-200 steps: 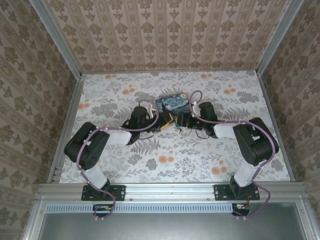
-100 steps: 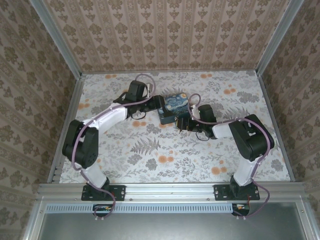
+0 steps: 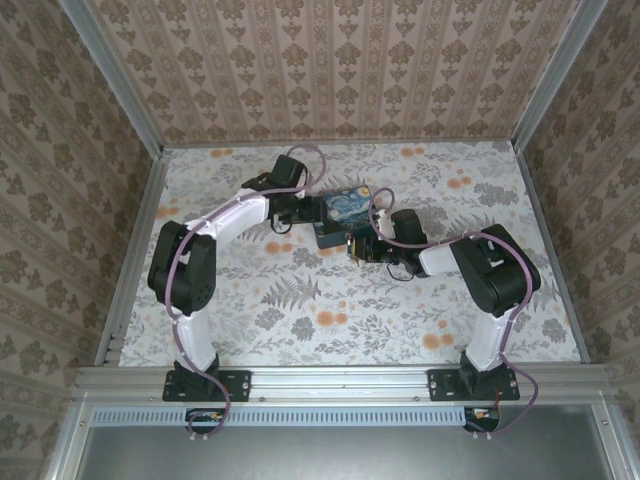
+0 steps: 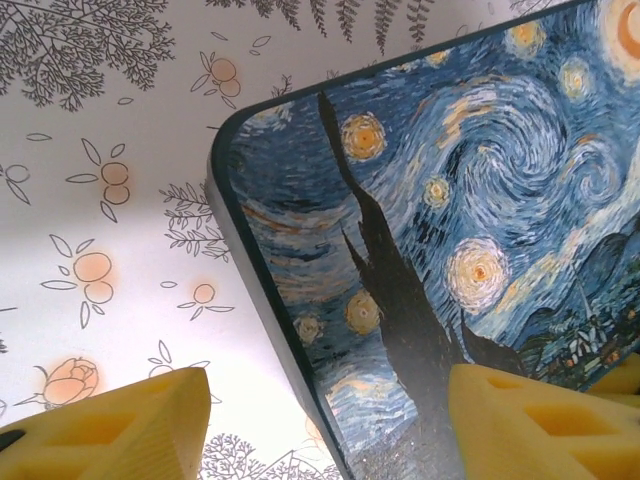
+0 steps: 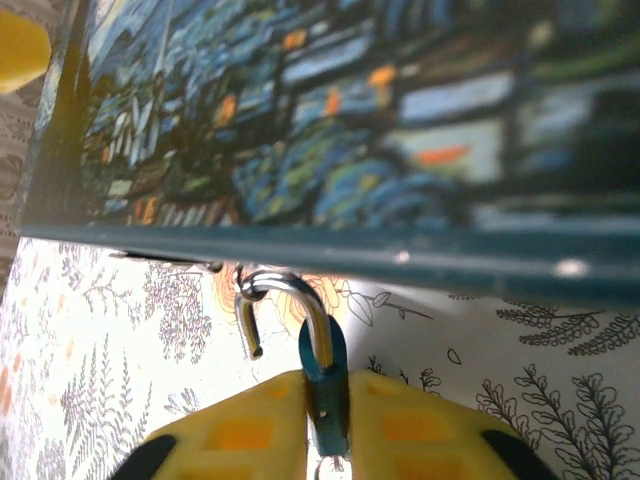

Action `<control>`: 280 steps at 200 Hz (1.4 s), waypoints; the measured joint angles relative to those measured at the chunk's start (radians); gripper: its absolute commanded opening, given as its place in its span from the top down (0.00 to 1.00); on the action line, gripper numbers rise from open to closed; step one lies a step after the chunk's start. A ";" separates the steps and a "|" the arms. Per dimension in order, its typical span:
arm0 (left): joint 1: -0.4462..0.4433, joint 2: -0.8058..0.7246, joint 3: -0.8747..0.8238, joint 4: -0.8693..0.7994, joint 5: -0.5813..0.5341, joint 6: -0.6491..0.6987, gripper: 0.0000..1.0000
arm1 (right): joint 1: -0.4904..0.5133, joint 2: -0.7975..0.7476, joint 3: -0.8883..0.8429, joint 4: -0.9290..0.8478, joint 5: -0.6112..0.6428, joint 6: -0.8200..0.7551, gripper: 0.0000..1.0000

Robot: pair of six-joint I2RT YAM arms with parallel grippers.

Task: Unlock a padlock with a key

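Right hand is pinched tight on the padlock. In the right wrist view you can see the little bluish body squeezed edge-on between the two yellow pads, with the silver shackle sticking up out of it towards the bottom edge of the box. One leg of the shackle hangs free, so it looks popped open. It's blurry up close, though, and I honestly can't tell if it's hooked through anything on the box.

From above, the padlock sits right at the near edge of the painted-print box, about mid-worktop.

Left hand is spread wide and holding nothing. It's over the box's rounded corner, with one pad above the starry lid and the other out over the floral worktop. In the top view the two hands come at the box from opposite sides, left hand at its far-left end and right hand at its near edge.
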 measured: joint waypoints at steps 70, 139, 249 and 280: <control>-0.090 0.061 0.086 -0.110 -0.162 0.098 0.34 | 0.000 -0.010 -0.018 0.010 0.009 0.050 1.00; -0.148 0.069 0.101 -0.128 -0.272 0.134 0.35 | 0.008 -0.034 -0.122 0.182 0.072 0.341 1.00; -0.169 0.082 0.093 -0.064 -0.283 0.133 0.45 | 0.029 0.031 -0.179 0.428 0.208 0.729 1.00; -0.169 0.089 0.093 -0.048 -0.282 0.133 0.48 | 0.010 0.024 -0.151 0.380 0.219 0.713 1.00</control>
